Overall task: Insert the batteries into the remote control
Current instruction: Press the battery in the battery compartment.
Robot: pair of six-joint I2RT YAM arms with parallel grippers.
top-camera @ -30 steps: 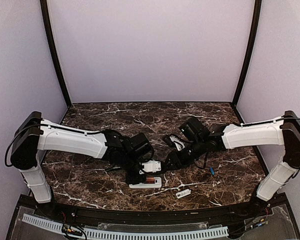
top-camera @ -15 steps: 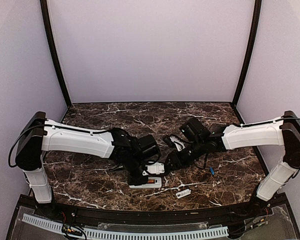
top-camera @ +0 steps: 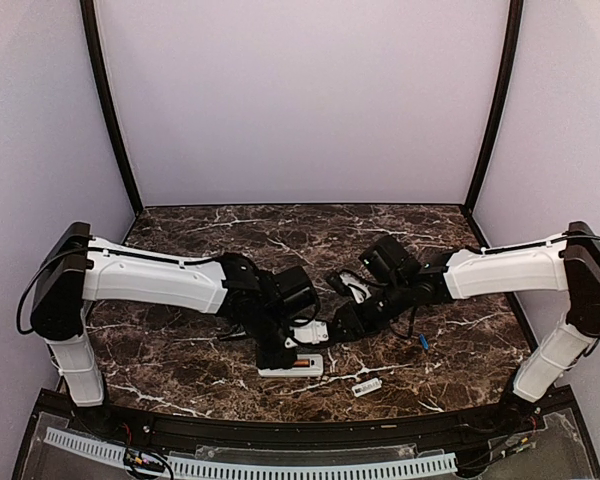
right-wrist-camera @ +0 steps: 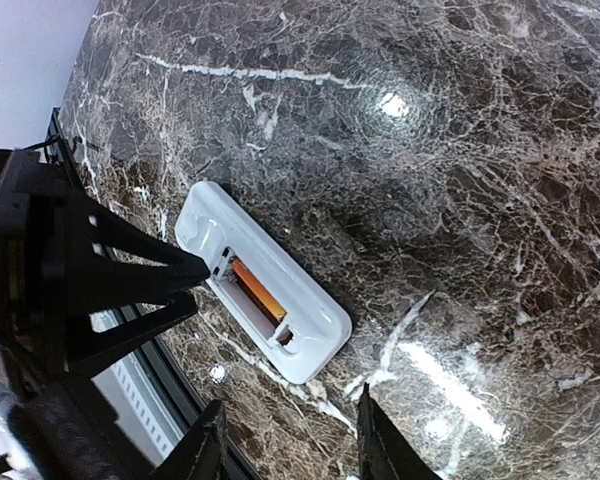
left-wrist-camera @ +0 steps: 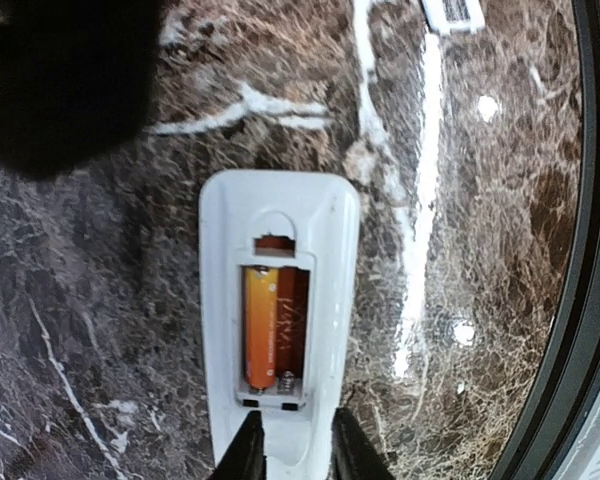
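The left gripper [left-wrist-camera: 295, 420] has its two black fingers [left-wrist-camera: 248, 450] a little way apart. The gap is smaller than the remote control [left-wrist-camera: 280, 330] is wide. The tips sit over one short end of the remote, by the edge of its open battery hole. They are not pinching anything.

The right gripper [right-wrist-camera: 290, 400] has its fingers spread wider. Nothing is between them, only the dark marble table [right-wrist-camera: 500, 200]. It hangs just right of the remote and does not touch it.

The remote lies flat on the table near the front edge, in the middle, back side up with the hole open. The orange battery [left-wrist-camera: 265, 330] lies in one slot of the hole. The slot beside it shows brown and has no battery in it.

The blue battery [top-camera: 422, 341] lies on the table well to the right, under the right arm. The small white cover [top-camera: 367, 386] lies near the front edge, right of the remote.

There is some writing along the orange battery and dark marks on the cover, but both are too small to read.
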